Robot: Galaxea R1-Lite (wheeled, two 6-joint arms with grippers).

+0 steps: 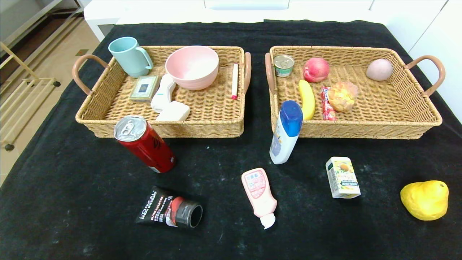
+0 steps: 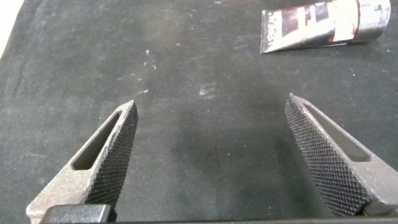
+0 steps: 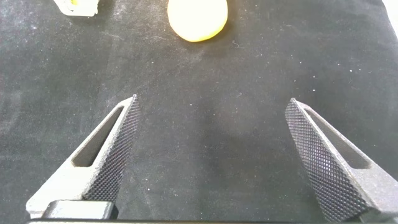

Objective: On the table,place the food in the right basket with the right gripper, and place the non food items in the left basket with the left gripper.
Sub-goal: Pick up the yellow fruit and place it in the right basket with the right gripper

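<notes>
On the black table (image 1: 90,202) lie a red drink can (image 1: 144,142), a black tube (image 1: 169,211), a pink squeeze bottle (image 1: 259,193), a juice carton (image 1: 343,177) and a yellow pear (image 1: 425,199). A white bottle with a blue cap (image 1: 285,133) stands by the right basket (image 1: 397,128). The left basket (image 1: 216,126) sits beside it. Neither gripper shows in the head view. My left gripper (image 2: 211,99) is open over bare cloth, the tube (image 2: 323,25) ahead of it. My right gripper (image 3: 212,99) is open and empty, the pear (image 3: 198,18) and carton (image 3: 78,6) beyond it.
The left basket holds a teal mug (image 1: 130,56), a pink bowl (image 1: 192,66), a small box and white items. The right basket holds a tin (image 1: 283,65), an apple (image 1: 316,69), a banana (image 1: 307,99) and snacks. White cabinets stand behind the table.
</notes>
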